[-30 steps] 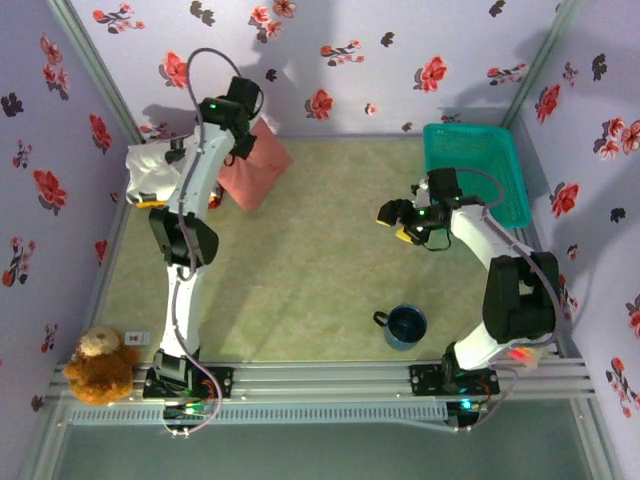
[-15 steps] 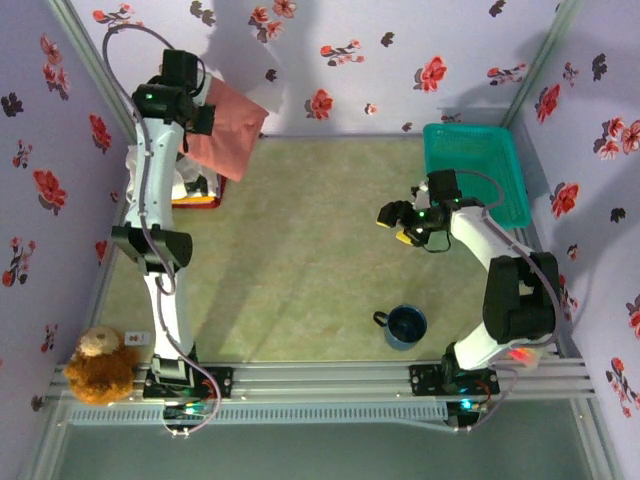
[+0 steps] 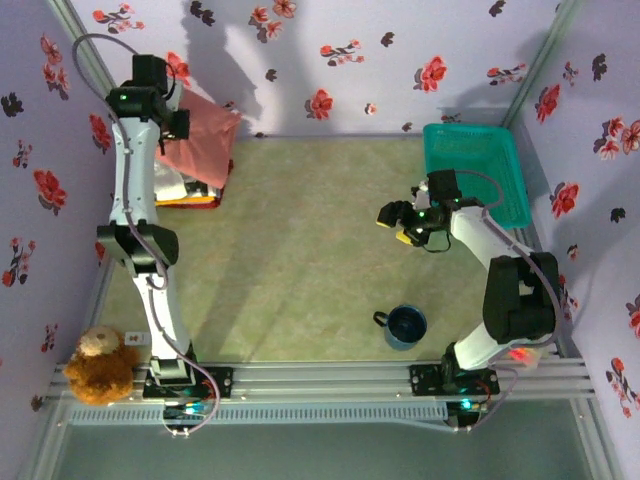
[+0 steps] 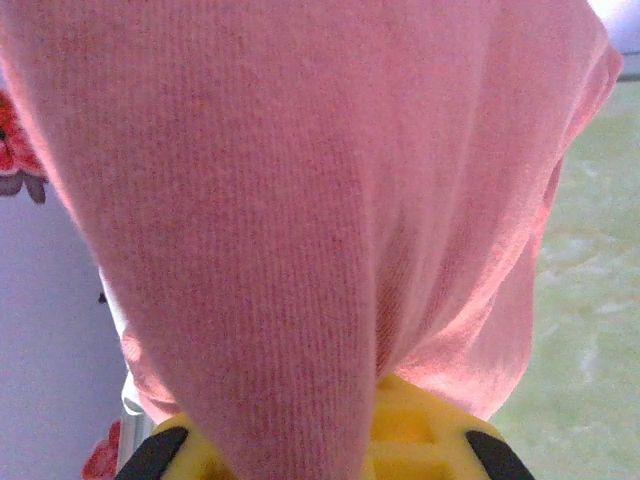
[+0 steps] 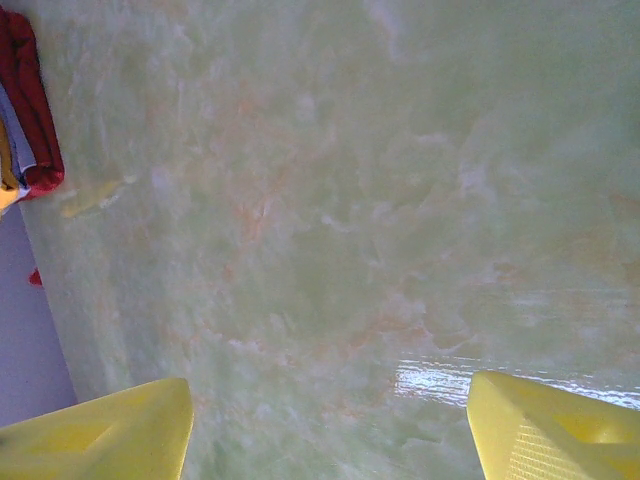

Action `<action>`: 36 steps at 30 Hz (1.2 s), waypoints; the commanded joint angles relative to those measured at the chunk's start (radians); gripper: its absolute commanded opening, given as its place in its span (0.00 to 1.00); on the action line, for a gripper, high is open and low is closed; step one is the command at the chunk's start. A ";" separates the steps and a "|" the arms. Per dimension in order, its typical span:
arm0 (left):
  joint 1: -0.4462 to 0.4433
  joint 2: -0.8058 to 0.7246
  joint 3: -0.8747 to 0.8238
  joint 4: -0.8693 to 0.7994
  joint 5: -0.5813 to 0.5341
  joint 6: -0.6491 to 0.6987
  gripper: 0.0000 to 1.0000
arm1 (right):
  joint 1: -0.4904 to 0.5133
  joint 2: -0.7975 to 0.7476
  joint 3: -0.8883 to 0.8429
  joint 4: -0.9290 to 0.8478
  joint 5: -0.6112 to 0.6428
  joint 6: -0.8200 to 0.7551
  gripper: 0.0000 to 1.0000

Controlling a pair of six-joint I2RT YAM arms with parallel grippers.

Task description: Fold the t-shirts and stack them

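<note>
The large plain salmon-pink cloth t-shirt (image 3: 203,148) hangs bunched at the far left corner of the table, against the flowered wall. It is pinched in the left gripper (image 3: 168,115), whose yellow fingers (image 4: 412,436) are closed on a fold of it, so the ribbed pink cloth drapes down across the left wrist view. Its lower edge hangs over a small pile of other t-shirts (image 3: 186,194), white, yellow and red, lying by the left wall; whether it touches the pile I cannot tell. The red edge of that pile (image 5: 32,110) shows at the corner of the right wrist view. The right gripper (image 3: 397,222) hovers well apart from the shirts, over the bare pale green tabletop (image 3: 300,270), its yellow fingers (image 5: 100,435) spread wide with nothing between them. Just beyond it sits a teal plastic mesh basket (image 3: 478,165); nearer the bases stand a dark blue mug (image 3: 405,326) and, at the left rail, a brown teddy bear (image 3: 98,364).
</note>
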 commanded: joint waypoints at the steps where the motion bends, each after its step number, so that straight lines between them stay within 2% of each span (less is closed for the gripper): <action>1: 0.025 -0.047 -0.028 0.014 0.026 -0.021 0.00 | 0.007 -0.012 0.016 0.003 0.014 0.015 0.74; 13: 0.080 -0.026 -0.039 0.028 0.055 -0.033 0.00 | 0.013 -0.004 0.021 -0.017 0.022 0.007 0.74; 18: 0.124 0.012 -0.029 -0.004 0.103 -0.014 0.00 | 0.019 0.008 0.035 -0.026 0.024 0.007 0.74; 26: 0.192 0.063 -0.069 0.000 0.137 0.025 0.00 | 0.043 0.008 0.068 -0.138 0.045 -0.027 0.74; 30: 0.223 0.098 -0.077 0.025 0.184 0.025 0.00 | 0.052 0.005 0.063 -0.160 0.050 -0.023 0.74; 36: 0.225 0.128 -0.073 0.083 0.187 0.056 0.00 | 0.079 0.029 0.084 -0.167 0.063 -0.003 0.74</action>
